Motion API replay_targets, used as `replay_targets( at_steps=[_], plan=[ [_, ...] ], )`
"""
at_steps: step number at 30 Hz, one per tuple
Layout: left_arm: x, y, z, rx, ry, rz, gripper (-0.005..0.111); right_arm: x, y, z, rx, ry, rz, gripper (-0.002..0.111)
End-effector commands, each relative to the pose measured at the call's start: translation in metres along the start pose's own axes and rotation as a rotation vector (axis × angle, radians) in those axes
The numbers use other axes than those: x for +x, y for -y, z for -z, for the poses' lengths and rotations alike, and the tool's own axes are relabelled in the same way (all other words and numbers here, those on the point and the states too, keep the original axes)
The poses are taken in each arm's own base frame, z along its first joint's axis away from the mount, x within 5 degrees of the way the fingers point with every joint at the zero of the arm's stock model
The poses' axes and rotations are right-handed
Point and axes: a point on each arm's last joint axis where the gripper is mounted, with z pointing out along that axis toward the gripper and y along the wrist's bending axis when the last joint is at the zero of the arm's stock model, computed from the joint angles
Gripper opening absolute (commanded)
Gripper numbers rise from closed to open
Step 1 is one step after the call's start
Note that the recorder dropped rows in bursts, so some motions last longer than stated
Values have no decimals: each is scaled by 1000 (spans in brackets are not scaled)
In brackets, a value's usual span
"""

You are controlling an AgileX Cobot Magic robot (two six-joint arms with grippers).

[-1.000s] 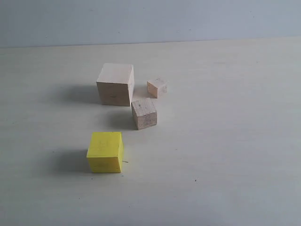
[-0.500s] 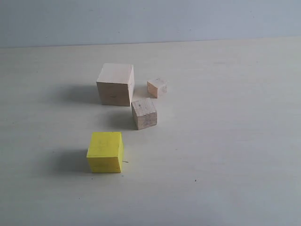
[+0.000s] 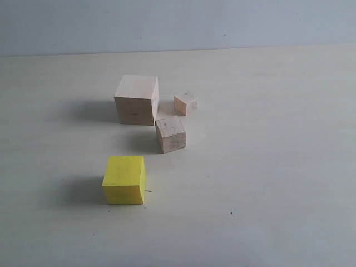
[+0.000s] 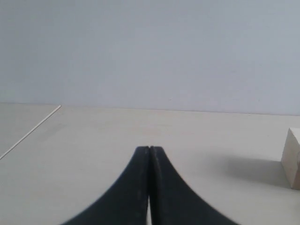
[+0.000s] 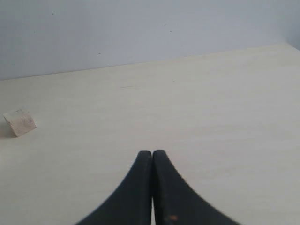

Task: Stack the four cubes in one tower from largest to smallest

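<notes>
In the exterior view all four cubes stand apart on the table, none stacked. The largest pale wood cube [image 3: 137, 99] is at the back, with the tiniest pinkish cube [image 3: 185, 103] just right of it. In front of those two sits the plain wood cube [image 3: 170, 133]. Nearest the camera is the yellow cube [image 3: 124, 179]. Neither gripper shows in the exterior view. My left gripper [image 4: 149, 149] is shut and empty, with a pale wood cube [image 4: 292, 157] cut off by the frame edge. My right gripper [image 5: 152, 153] is shut and empty, far from a small pale cube [image 5: 19, 122].
The pale table [image 3: 267, 167] stretches wide around the cubes, with a grey-blue wall [image 3: 178, 22] behind it. A thin line [image 4: 30, 131] crosses the table in the left wrist view.
</notes>
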Motion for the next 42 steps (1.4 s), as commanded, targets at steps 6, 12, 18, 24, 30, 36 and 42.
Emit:
replay_targets(
  at_steps=[6, 12, 18, 24, 30, 36, 42],
  plan=[
    [-3, 0, 0, -5, 33, -8, 0, 0, 0, 0, -2, 19, 2, 0],
    [-19, -2, 3, -10, 217, 90, 0, 0, 0, 0, -2, 19, 2, 0],
    [-24, -2, 4, 7, 275, 231, 0, 0, 0, 0, -2, 19, 2, 0],
    [-25, -1, 4, 35, 275, 233, 0, 0, 0, 0, -2, 19, 2, 0],
    [-29, 1, 5, 86, 317, 276, 0, -8, 0, 0, -5, 106, 8, 0],
    [-33, 3, 7, 129, 358, 325, 0, -34, -2, 7, -27, 398, -32, 0],
    [-33, 3, 7, 121, 364, 283, 0, -40, -2, 10, -30, 477, -31, 0]
  ],
)
